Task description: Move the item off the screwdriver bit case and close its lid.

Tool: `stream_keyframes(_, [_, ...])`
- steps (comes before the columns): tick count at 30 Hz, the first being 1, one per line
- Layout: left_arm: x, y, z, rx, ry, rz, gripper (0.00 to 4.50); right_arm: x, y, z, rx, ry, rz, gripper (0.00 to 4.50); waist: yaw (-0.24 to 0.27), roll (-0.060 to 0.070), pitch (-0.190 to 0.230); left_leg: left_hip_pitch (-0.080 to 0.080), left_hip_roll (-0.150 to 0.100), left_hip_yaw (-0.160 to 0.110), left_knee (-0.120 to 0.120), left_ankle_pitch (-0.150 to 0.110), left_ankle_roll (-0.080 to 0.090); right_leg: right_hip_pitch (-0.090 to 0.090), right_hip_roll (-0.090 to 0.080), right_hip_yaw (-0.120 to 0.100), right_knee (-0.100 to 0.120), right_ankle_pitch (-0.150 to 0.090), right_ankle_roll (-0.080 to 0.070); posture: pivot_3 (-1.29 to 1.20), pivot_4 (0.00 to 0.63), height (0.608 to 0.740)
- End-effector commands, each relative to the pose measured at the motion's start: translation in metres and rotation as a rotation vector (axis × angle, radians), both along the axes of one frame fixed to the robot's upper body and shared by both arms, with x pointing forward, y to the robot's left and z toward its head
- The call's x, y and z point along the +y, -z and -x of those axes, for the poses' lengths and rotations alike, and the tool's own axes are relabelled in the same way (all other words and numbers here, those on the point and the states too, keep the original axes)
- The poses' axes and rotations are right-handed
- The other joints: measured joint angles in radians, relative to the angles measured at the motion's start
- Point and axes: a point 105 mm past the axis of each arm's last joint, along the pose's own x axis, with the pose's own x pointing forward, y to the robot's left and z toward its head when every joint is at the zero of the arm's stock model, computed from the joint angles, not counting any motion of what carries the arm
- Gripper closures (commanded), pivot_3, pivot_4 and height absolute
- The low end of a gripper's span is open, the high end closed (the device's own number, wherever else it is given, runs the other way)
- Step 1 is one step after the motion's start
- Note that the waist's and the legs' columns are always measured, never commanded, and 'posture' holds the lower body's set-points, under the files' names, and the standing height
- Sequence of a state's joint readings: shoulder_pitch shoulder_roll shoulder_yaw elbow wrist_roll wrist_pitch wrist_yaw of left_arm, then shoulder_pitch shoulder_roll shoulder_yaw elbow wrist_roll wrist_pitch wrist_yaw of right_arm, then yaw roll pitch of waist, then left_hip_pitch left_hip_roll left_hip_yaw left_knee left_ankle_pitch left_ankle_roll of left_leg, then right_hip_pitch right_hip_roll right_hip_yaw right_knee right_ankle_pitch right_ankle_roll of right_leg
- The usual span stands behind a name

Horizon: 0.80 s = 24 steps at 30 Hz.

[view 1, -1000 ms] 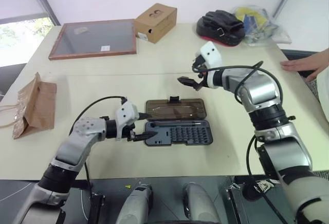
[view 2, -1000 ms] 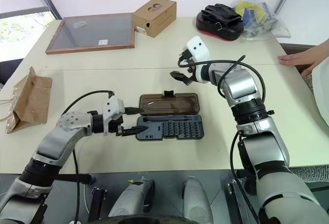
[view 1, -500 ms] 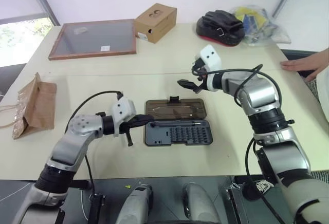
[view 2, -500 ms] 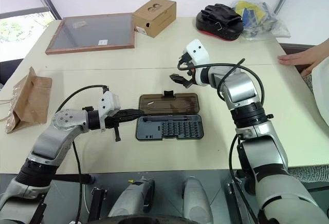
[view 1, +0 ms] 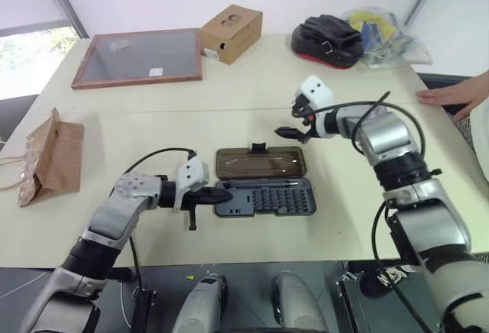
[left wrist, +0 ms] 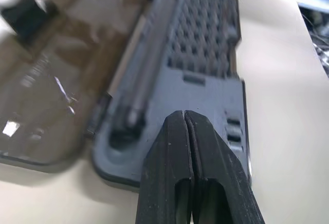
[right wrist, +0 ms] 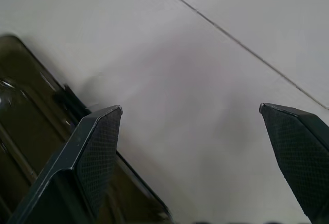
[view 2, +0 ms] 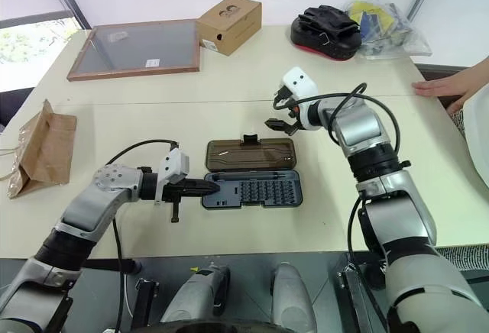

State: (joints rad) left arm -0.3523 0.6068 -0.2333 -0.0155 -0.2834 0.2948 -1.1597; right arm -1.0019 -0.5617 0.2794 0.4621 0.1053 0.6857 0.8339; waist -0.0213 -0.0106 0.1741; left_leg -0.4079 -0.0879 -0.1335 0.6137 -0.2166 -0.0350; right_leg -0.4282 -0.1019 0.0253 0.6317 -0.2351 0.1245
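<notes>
Dark grey case [view 1: 264, 197] with smoky-brown lid [view 1: 262, 161] — brown paper bag [view 1: 52, 157], cream table [view 1: 153, 127], black fingers [left wrist: 191, 172].

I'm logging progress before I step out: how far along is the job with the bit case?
Done: the paper bag is off the screwdriver bit case and lies far to the left on the table. In hand: the left claw, shut, sits at the case's left end, while the right claw hovers open beyond the lid. Left: the lid lies flat open and needs closing.
</notes>
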Motion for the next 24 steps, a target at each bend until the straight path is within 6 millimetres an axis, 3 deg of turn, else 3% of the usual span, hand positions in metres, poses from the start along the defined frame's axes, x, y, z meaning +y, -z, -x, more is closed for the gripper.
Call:
stream_keyframes(1, [-0.003,-0.001,0.001,-0.027,0.042,-0.021,4.48,-0.003,-0.018,-0.001,-0.047,-0.086,0.071,0.0,0.0,0.0,0.0,0.0,0.0,0.0,0.0,0.0,0.0,0.0,0.0,0.0,0.0,0.0,0.0,0.0,0.15,0.74])
stream_keyframes(4, [-0.004,0.003,0.002,-0.022,0.055,-0.035,4.48,-0.004,-0.017,0.0,-0.025,-0.135,0.104,0.0,-0.001,0.0,0.0,0.0,0.0,0.0,0.0,0.0,0.0,0.0,0.0,0.0,0.0,0.0,0.0,0.0,0.15,0.74])
stream_keyframes(11, [-0.002,0.007,0.003,-0.024,0.054,-0.049,4.48,0.001,0.009,0.003,0.024,-0.185,0.128,0.0,-0.001,0.0,0.0,0.0,0.0,0.0,0.0,0.0,0.0,0.0,0.0,0.0,0.0,0.0,0.0,0.0,0.15,0.74])
stream_keyframes(24, [0.003,0.006,0.002,-0.045,0.037,-0.065,4.48,-0.002,0.043,0.001,0.073,-0.165,0.14,0.0,0.0,0.0,0.0,0.0,0.0,0.0,0.0,0.0,0.0,0.0,0.0,0.0,0.0,0.0,0.0,0.0,0.15,0.74])
